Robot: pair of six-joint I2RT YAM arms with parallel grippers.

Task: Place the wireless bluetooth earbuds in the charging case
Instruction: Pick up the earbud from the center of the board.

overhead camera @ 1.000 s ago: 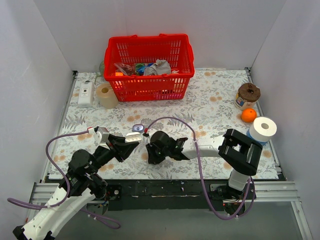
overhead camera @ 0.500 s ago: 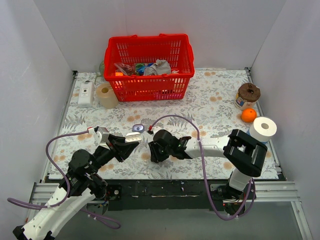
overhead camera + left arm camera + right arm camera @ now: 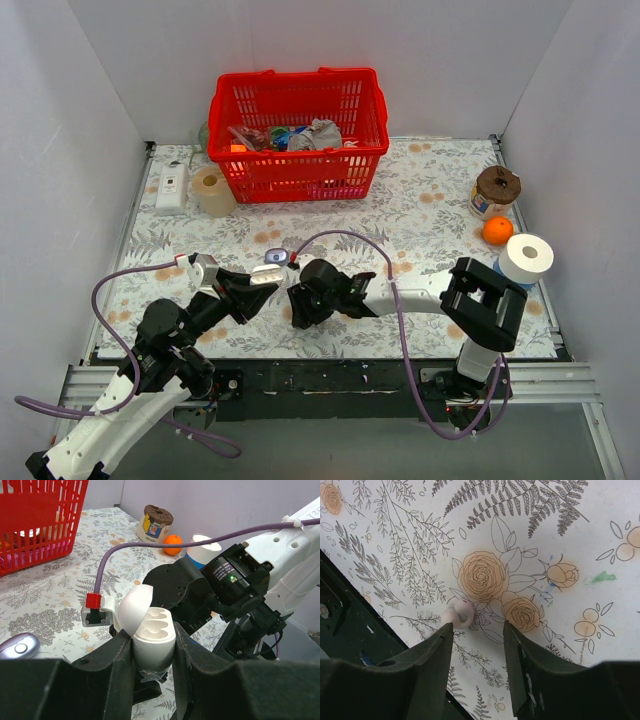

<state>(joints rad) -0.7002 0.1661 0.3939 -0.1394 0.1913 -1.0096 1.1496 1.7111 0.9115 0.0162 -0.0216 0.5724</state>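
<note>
My left gripper (image 3: 258, 279) is shut on an open white hinged charging case (image 3: 151, 636) and holds it upright above the mat. Its lid is tipped back, and its small hollows are empty. My right gripper (image 3: 294, 311) hangs open just over the floral mat, right of the case. In the right wrist view, one small pale earbud (image 3: 458, 614) lies on the mat just beyond my right gripper's (image 3: 477, 630) left fingertip, not between the fingers. No second earbud shows. A small lavender pebble-shaped object (image 3: 275, 257) with a round button lies on the mat; it also shows in the left wrist view (image 3: 18, 645).
A red basket (image 3: 298, 133) of odds and ends stands at the back. Left of it are a tape roll (image 3: 211, 188) and a white remote (image 3: 172, 187). A jar (image 3: 495, 190), an orange (image 3: 497, 230) and a paper roll (image 3: 526, 258) stand at the right edge.
My right gripper has opened. The left gripper and the case have stayed still.
</note>
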